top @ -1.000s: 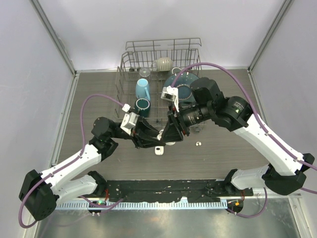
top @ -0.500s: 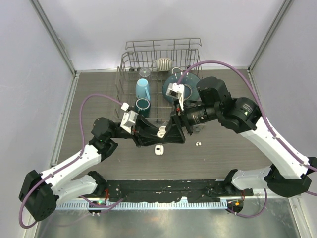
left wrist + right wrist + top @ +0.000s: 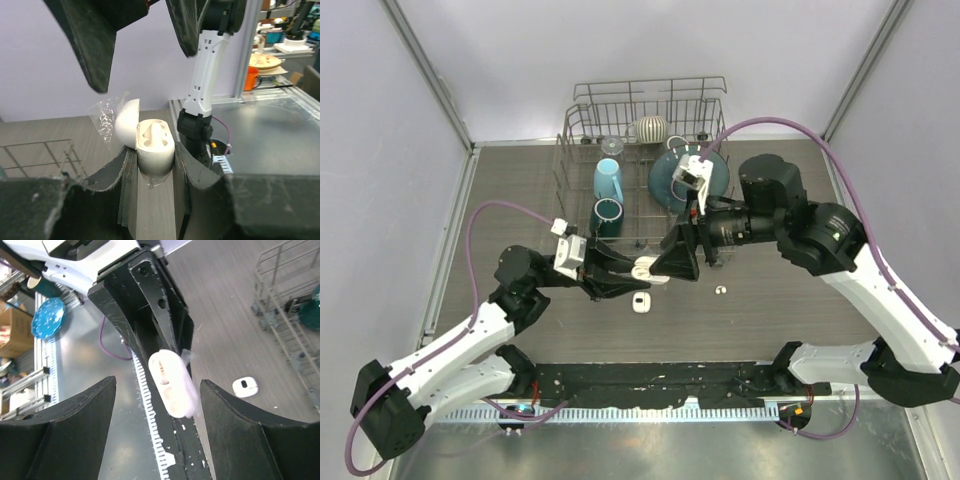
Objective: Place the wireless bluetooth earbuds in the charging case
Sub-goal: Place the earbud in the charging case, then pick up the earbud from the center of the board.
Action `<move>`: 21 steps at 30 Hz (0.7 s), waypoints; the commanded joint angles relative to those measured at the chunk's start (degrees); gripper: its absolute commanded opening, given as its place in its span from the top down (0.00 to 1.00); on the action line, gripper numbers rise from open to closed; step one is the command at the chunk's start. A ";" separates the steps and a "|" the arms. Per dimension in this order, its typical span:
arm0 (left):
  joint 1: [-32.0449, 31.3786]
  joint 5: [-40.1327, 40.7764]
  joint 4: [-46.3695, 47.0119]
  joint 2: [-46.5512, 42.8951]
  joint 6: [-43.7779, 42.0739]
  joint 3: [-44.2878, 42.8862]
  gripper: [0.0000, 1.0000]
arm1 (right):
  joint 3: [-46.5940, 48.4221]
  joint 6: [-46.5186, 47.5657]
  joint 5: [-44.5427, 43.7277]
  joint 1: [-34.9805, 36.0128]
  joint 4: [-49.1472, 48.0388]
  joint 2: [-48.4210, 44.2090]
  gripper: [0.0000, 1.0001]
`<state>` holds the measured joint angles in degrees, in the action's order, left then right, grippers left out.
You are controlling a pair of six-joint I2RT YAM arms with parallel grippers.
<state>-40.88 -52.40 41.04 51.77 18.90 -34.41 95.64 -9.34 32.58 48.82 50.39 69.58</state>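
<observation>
Left pincer (image 3: 634, 274) clenched on the charging case (image 3: 155, 148), which is held clear of the tabletop (image 3: 520, 180) at centre of the overhead view. Lid (image 3: 127, 123) hinged back. The open mouth faces the right pincer (image 3: 672, 264), which sits just beside it on the right of frame.

Right pincer spread wide, with nothing gripped between its fingers. In its wrist view the case's long axis lies diagonally, along the left fingers and between the right pincer's two fingers.

A white stem shape stands in the case's wells. Bud or moulding, cannot tell.

One small white piece, likely an earbud (image 3: 720, 291), lies loose on the tabletop, lower right of the held case and nearer the right arm. Judgement: the right arm is better placed to fetch it.

A second, closed case (image 3: 641, 303) rests just below the held one. No other earbuds made out.

Dish rack (image 3: 620, 100) crowds the upper centre. Open room lies toward the lower right.
</observation>
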 commanded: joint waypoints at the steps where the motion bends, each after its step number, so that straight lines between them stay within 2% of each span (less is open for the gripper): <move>1: -0.25 7.39 -2.71 -2.98 -5.79 0.93 1.00 | -1.84 -1.64 -6.64 -0.30 -6.09 -5.50 0.26; 9: -0.25 12.67 -4.47 -6.50 -7.38 2.42 1.00 | -6.95 -4.80 -22.71 -1.27 -6.89 -9.20 0.26; 16: -0.25 14.26 -8.08 -8.44 -9.31 1.98 1.00 | -12.57 -7.35 -29.14 -5.30 -5.66 -13.33 0.31; 21: -0.25 14.35 -7.64 -8.79 -8.96 1.89 1.00 | -15.83 -10.69 -25.82 -15.21 -4.78 -14.21 0.31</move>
<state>-40.97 -39.29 32.49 43.72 11.14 -31.92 81.43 -16.67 7.31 39.83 46.11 56.49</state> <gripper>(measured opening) 0.297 0.692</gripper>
